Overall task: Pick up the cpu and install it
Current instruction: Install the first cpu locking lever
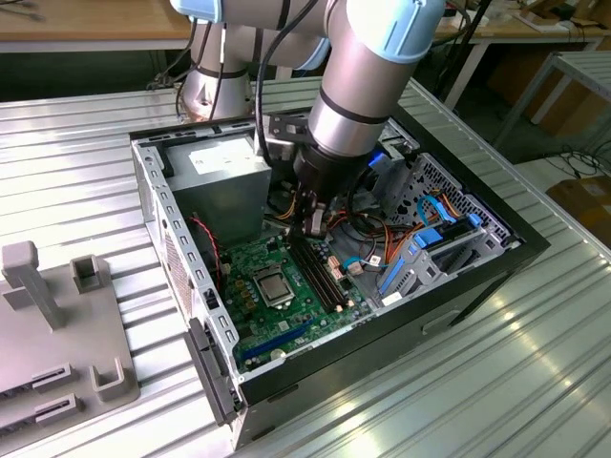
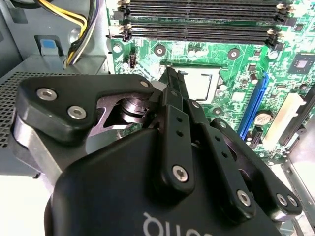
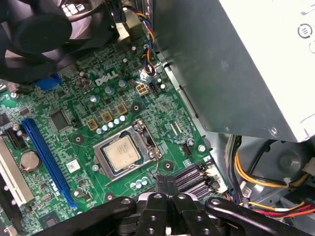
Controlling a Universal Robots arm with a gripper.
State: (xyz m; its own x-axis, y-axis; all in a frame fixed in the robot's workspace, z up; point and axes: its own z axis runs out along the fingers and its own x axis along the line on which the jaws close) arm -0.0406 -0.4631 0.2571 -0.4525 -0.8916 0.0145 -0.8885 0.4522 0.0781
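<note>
The robot arm is reaching down into an open computer case (image 1: 191,286) that is lying on a metal table (image 1: 496,382). Its claw (image 1: 312,227) is hanging just above the green board (image 1: 277,315) inside the case, over the long black memory slots (image 1: 320,272). In both wrist views the two fingers (image 3: 167,189) are pressed together at their tips, and they are pinching nothing.

The cpu (image 1: 274,285) is sitting flat in the square socket (image 3: 101,160) on the green board, with the socket's metal frame around it. In the first wrist view the cpu (image 3: 121,153) is showing its silvery face, and the closed finger tips are near it but not touching it. In the second wrist view the cpu (image 2: 199,83) is peeking out just past the finger tips (image 2: 172,81).

A big grey power box (image 1: 224,181) is sitting in the case beside the board. A grey stand (image 1: 57,324) is lying on the table at the exterior view's left
</note>
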